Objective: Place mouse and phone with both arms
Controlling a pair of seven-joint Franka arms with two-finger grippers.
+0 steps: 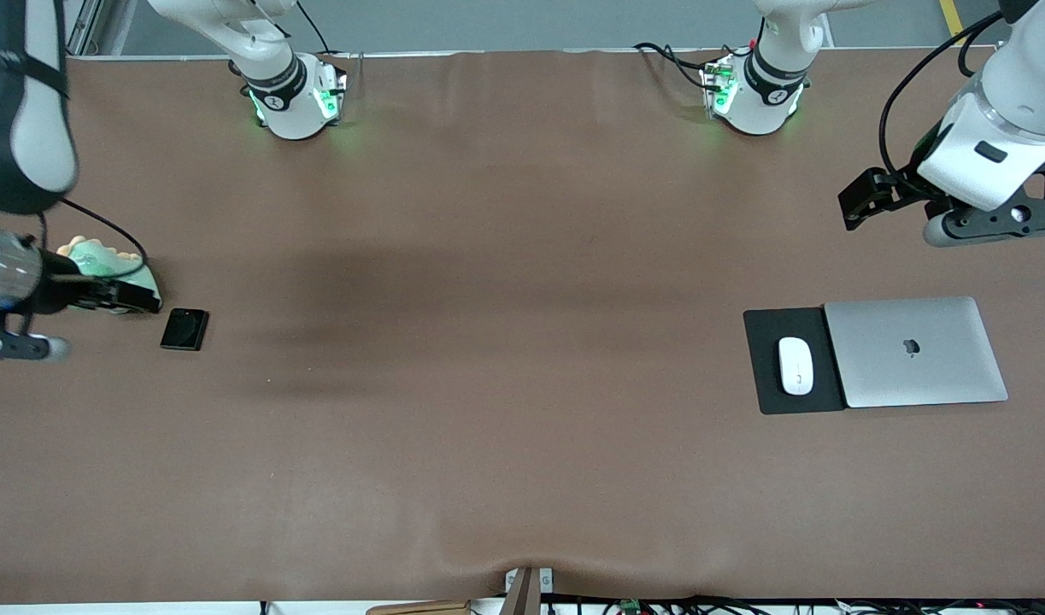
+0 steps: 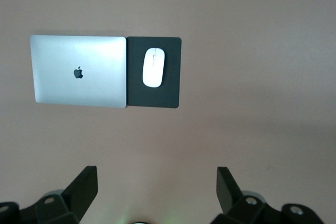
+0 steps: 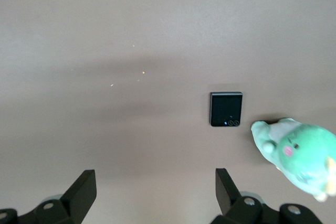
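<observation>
My table cover (image 1: 505, 342) looks like matt brown cloth, with a few soft wrinkles at the bottom edge of the front view. The mouse (image 1: 795, 366) is glossy white plastic on a matt black pad (image 1: 766, 376). The laptop (image 1: 915, 351) is brushed silvery metal, the phone (image 1: 184, 330) smooth black, probably glass. The green toy (image 3: 302, 156) looks plush.
</observation>
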